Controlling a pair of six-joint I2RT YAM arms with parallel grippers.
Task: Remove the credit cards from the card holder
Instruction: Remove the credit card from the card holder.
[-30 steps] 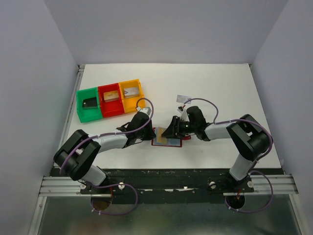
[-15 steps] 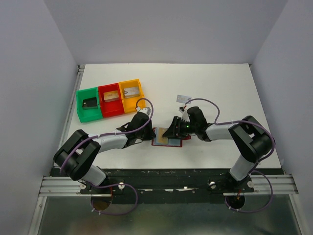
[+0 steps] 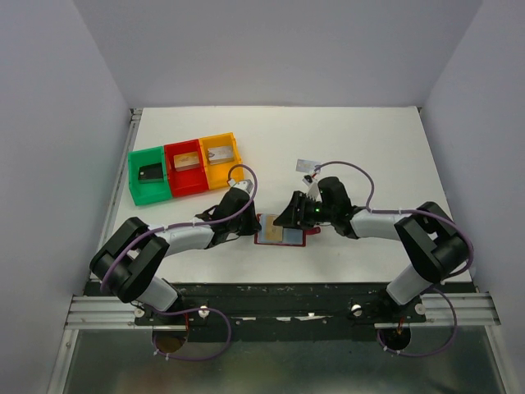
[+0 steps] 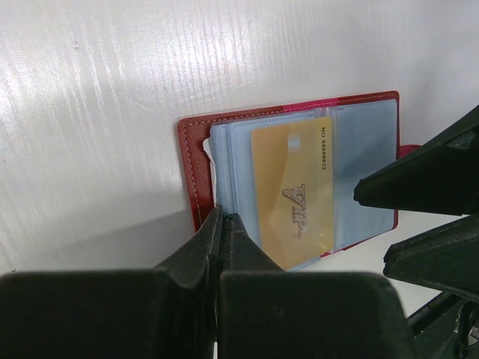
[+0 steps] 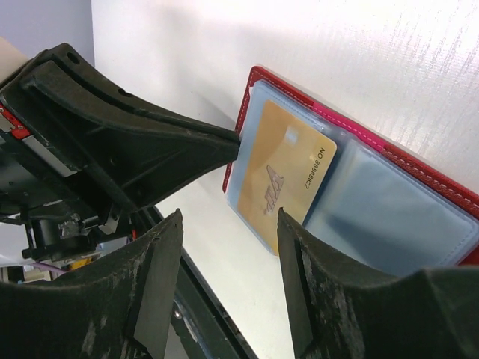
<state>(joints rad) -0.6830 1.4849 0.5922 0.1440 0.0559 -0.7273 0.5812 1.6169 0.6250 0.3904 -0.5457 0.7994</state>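
Left gripper (image 4: 221, 218) pressed together at card holder (image 4: 193, 161) edge; right gripper (image 5: 228, 221) spread; gold card (image 4: 292, 187) reads "VIP", "NO 8888…".

You're looking at a card holder (image 4: 196, 161) in dark red leather-look material, matt, with pale stitching. Its sleeves (image 5: 389, 217) are clear glossy plastic film, and the gold card (image 4: 293, 191) is smooth plastic. The table (image 4: 112, 97) is white with a streaky sheen. Your right gripper's fingers (image 5: 153, 299) look like grainy matt black plastic.
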